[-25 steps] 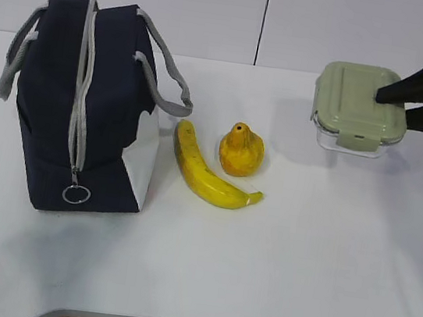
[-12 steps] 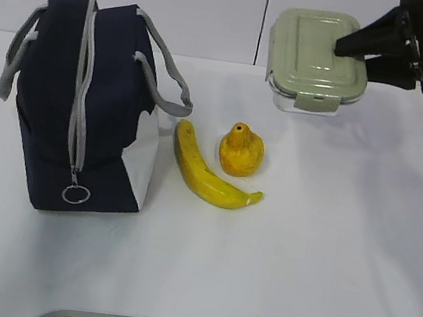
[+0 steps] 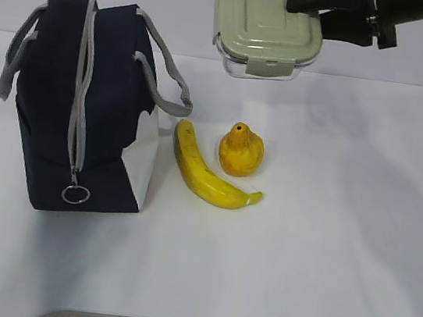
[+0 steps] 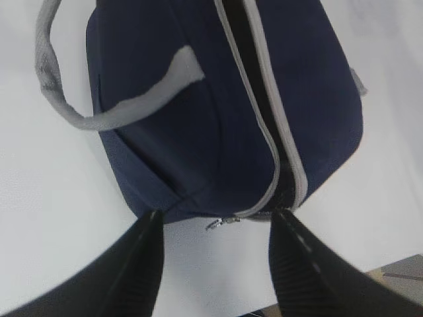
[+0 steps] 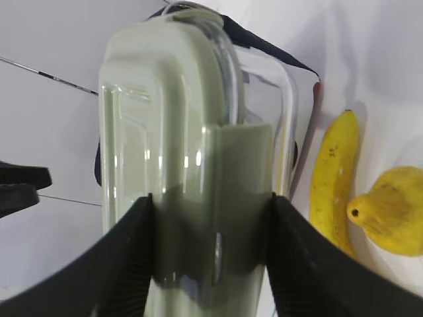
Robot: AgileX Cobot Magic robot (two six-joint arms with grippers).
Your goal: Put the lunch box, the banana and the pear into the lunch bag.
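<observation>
Exterior view, right end effector [image 3: 326, 13] gripping lunch box [image 3: 265, 28], carried higher and leftward, left end effector [image 4: 215, 254] parted, empty.

Right gripper [image 3: 349, 20] raised, left gripper [image 4: 215, 254] apart

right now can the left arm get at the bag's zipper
Probably yes: the left gripper hangs just off the lunch bag, jaws apart and empty, with nothing between them and the zipper.
</observation>
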